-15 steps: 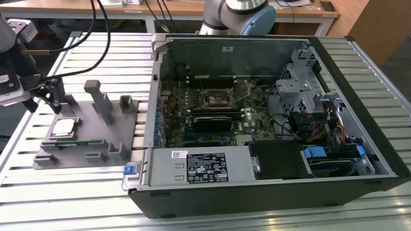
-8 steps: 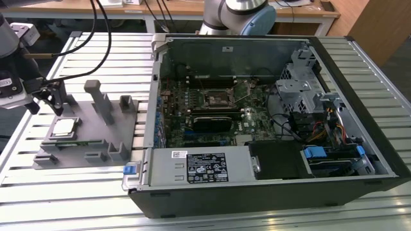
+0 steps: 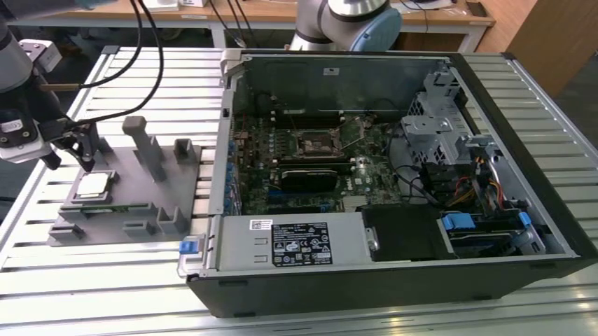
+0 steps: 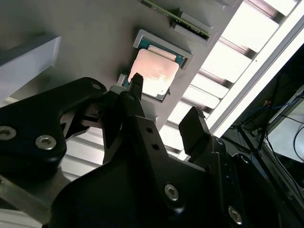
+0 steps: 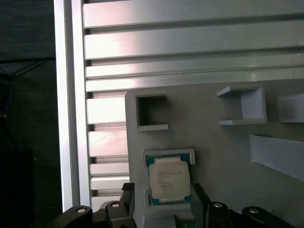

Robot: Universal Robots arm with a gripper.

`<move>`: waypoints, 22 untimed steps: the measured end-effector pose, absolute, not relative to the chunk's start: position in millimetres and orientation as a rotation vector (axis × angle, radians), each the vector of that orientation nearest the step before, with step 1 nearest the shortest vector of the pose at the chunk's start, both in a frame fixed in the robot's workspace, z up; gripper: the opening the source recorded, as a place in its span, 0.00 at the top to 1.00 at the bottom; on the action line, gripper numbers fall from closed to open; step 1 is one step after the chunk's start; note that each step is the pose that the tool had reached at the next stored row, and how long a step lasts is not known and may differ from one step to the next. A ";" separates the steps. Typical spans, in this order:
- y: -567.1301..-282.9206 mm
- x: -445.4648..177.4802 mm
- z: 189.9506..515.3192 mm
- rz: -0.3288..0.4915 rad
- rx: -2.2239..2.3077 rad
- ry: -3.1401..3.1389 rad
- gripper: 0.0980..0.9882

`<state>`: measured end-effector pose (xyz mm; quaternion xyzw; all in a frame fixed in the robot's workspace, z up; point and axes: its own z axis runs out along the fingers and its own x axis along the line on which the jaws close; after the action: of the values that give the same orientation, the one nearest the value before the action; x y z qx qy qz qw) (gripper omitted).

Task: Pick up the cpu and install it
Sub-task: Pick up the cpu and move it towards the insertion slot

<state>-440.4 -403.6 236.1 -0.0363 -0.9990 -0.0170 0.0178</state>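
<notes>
The cpu (image 3: 94,185) is a small silver square chip with a greenish rim. It lies flat in a recess of the grey fixture (image 3: 140,175) at the exterior view's left. My gripper (image 3: 67,159) hangs just above and beside it, open and holding nothing. In the second wrist view the two black fingers (image 4: 135,88) stand apart in front of the cpu (image 4: 154,72). In the first wrist view the cpu (image 5: 169,179) lies between the black fingertips (image 5: 127,189).
An open computer case (image 3: 523,105) lies at the exterior view's right, its motherboard socket (image 3: 313,143) exposed. A thin green memory stick (image 3: 105,206) sits in the fixture near the cpu. Upright grey posts (image 3: 148,147) rise from the fixture. The table is slatted aluminium (image 3: 122,280).
</notes>
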 end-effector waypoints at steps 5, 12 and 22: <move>-403.6 -440.4 228.7 -0.053 -0.113 -3.104 0.45; -403.6 -437.9 219.4 -0.053 -0.102 -3.104 0.37; -403.9 -437.9 203.6 -0.061 -0.097 -3.105 0.30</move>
<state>-437.9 -403.9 203.6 -0.0313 -0.9992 -0.0195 0.0171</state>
